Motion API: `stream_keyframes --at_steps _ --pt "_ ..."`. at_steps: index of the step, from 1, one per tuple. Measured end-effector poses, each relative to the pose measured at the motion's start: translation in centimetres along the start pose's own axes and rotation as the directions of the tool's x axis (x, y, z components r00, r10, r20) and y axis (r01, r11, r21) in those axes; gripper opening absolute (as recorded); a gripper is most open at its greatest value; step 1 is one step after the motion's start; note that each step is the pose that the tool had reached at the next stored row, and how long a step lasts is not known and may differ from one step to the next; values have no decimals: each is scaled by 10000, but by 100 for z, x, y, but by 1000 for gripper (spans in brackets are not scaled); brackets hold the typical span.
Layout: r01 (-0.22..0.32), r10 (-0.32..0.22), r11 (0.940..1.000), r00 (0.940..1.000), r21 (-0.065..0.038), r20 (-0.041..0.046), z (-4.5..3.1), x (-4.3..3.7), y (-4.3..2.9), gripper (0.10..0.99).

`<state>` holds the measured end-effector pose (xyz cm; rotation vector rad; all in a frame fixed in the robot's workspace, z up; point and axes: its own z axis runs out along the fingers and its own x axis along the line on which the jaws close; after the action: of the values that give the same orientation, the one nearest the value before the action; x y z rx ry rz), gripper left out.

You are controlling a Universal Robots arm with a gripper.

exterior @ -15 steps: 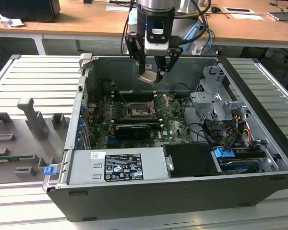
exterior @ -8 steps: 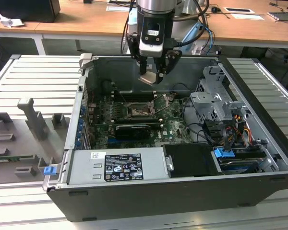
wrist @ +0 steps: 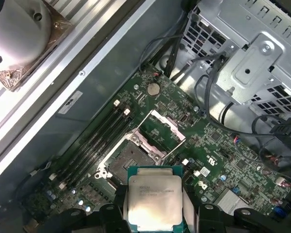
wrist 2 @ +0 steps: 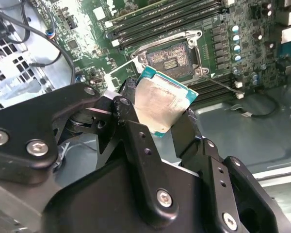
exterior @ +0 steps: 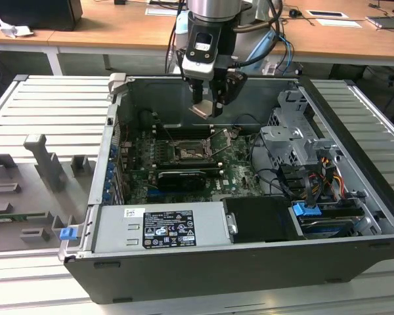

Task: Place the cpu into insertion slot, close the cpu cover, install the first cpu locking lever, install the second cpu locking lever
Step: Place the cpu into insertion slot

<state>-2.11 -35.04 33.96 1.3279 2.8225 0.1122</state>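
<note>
My gripper (exterior: 207, 108) hangs inside the open computer case, shut on the cpu (exterior: 202, 109), a small square chip with a dull silver face. In both wrist views the black fingers (wrist 2: 127, 99) pinch the cpu (wrist 2: 160, 102) by two opposite edges. The insertion slot (wrist: 128, 158) lies bare on the green board below the chip, with clear air between them. The cpu cover (wrist: 163, 130) stands swung up beside the slot. A thin metal lever (wrist 2: 222, 86) sticks out next to the insertion slot (wrist 2: 169, 58).
Long black memory slots (exterior: 180, 131) flank the socket. A silver drive cage (exterior: 292, 141) with cables fills the exterior view's right, and a power supply (exterior: 161, 226) sits at the front. Grey fixtures (exterior: 43, 161) stand on the slatted table at the exterior view's left.
</note>
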Motion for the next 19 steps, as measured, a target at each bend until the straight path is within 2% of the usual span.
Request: stream_keyframes --at_steps 5,9,12,19 --pt "-279 279 9996 9996 -3 22 16 0 -2 537" --pt "-809 810 9967 9967 -7 58 36 1 -3 537" --pt "-1370 1370 9906 9905 -17 101 57 1 -4 537" --pt "-2163 2163 9763 9761 -13 203 82 1 -7 537"
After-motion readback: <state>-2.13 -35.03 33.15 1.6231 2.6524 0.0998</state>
